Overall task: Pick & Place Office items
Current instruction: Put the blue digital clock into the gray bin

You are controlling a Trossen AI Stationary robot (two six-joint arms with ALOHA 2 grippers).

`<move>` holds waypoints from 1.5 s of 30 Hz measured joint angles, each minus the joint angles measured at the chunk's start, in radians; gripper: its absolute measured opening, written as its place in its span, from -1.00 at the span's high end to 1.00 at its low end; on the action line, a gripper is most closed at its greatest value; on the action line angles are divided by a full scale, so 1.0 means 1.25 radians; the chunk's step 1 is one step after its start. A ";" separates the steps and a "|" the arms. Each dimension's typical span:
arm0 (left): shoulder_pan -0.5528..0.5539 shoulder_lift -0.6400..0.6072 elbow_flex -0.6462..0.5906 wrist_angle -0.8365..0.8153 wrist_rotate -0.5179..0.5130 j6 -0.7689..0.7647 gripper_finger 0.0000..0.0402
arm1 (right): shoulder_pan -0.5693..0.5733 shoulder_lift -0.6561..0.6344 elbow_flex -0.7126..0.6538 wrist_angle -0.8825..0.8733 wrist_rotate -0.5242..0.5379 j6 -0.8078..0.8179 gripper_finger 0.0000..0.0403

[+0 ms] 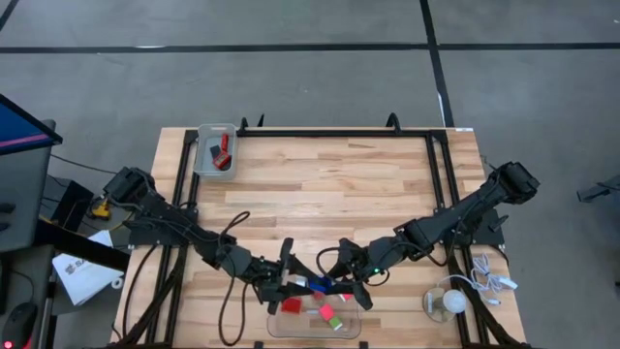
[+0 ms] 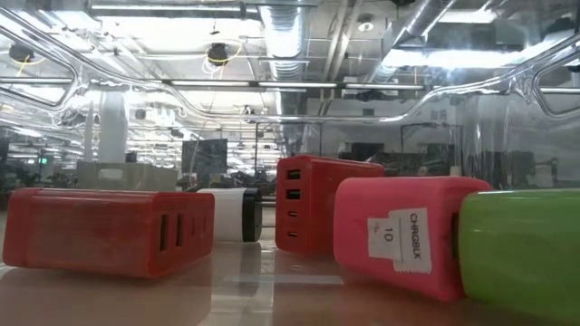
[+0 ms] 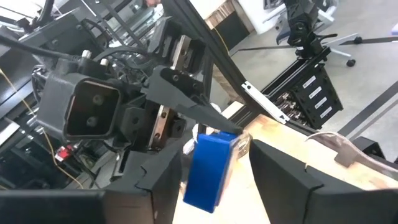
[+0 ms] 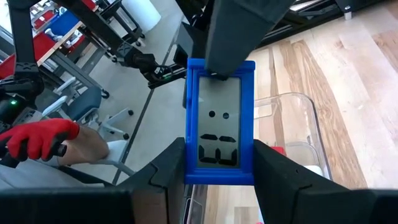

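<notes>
Here, in the high view, both arms reach in to the middle of the bench's near edge, and the left tool (image 1: 291, 281) and the right tool (image 1: 341, 283) face each other just above the clear tray (image 1: 275, 328) that sits at that edge; a small blue piece (image 1: 320, 284) shows between them, and a second clear tray (image 1: 202, 160) with a red item sits at the far left corner, well apart, while a white bulb-like object (image 1: 451, 302) lies near the right edge. In the low view, from inside the near tray, red blocks (image 2: 100, 230), a pink block (image 2: 399, 234), a green bit (image 2: 521, 252) and a white-and-dark piece (image 2: 231, 214) lie on its floor; neither tool shows. In the left wrist view, the blue piece (image 3: 208, 169) stands between the left tool's (image 3: 214, 168) part-open fingers, long axis running up and away from that tool, while a finger of the right arm presses on its far end; whether the left fingers touch it I cannot tell. In the right wrist view, the right tool (image 4: 217, 163) flanks the blue piece (image 4: 219, 129), whose pale face bears dark marks, and a dark finger covers its far end; the fingers stand just beside its long sides, contact unclear. The tray lies directly beneath, so I judge the coming move a hand-over or straight drop.
</notes>
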 joint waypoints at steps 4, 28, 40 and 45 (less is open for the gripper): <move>-0.001 0.000 0.000 0.001 0.002 0.000 0.24 | 0.000 0.000 0.000 -0.002 -0.002 -0.002 0.32; -0.001 0.000 0.000 0.013 0.001 -0.026 0.64 | 0.001 -0.001 0.001 0.009 0.033 -0.059 -0.09; -0.001 0.000 0.000 0.003 -0.020 -0.021 0.67 | 0.009 -0.001 0.001 0.055 0.053 -0.080 -0.47; -0.002 0.000 0.000 -0.002 -0.028 -0.020 0.67 | 0.015 -0.011 0.001 0.044 0.088 -0.094 -0.48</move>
